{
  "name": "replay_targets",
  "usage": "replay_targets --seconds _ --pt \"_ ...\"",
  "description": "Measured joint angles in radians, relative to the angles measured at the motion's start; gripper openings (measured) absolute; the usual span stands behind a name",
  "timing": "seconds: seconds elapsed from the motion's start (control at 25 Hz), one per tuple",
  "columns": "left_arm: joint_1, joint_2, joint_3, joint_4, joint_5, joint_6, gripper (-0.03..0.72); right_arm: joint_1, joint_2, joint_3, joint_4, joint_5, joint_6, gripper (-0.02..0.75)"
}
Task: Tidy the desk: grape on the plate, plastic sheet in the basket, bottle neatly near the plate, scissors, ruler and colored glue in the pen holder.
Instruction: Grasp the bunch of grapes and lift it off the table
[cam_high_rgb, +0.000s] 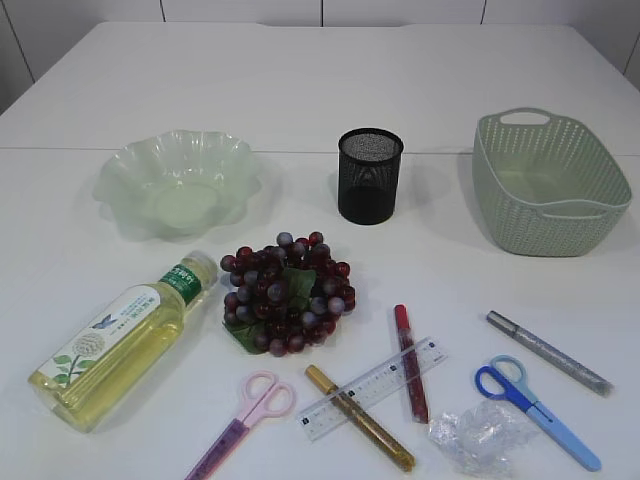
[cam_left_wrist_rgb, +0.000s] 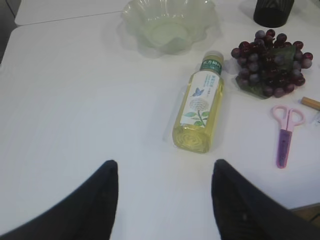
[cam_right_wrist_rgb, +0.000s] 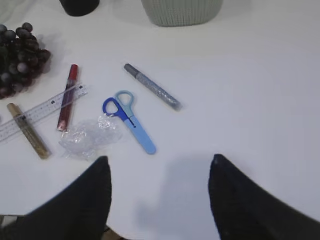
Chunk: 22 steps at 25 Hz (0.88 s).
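Exterior view: plate (cam_high_rgb: 178, 185), pen holder (cam_high_rgb: 370, 176), basket (cam_high_rgb: 548, 184) hold nothing.

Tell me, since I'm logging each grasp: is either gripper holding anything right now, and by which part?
Nothing is held. The left gripper stands open above bare table short of the bottle; the right gripper stands open short of the blue scissors.

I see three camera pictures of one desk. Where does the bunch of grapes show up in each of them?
Exterior view: grapes near the middle, in front of the black pen holder.
Left wrist view: grapes upper right, right of the bottle.
Right wrist view: grapes cut off at the upper left edge.
Shared landmark: the pen holder, just beyond the grapes in all three.
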Motion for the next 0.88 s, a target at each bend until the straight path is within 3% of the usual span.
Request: replay_targets --seconds 0.16,0.44,0.72,0.88 --pt "0.0 0.143 -0.051 0.008 -0.002 -0.002 0.435 0.0 0.114 0.0 0.0 -0.004 0.064 0.508" --pt "0.0 0.51 -0.187 -0.024 -0.002 -0.023 0.436 0.0 0.313 -0.019 0.053 -0.008 0.121 0.513" --pt "-0.013 0.847 -0.412 -0.034 -0.011 -0.024 0.438 0.0 0.482 -0.091 0.116 -0.012 0.128 0.513" --pt "-0.041 1.032 -0.587 -0.034 -0.003 -0.013 0.479 0.0 0.554 -0.121 0.159 -0.014 0.128 0.513"
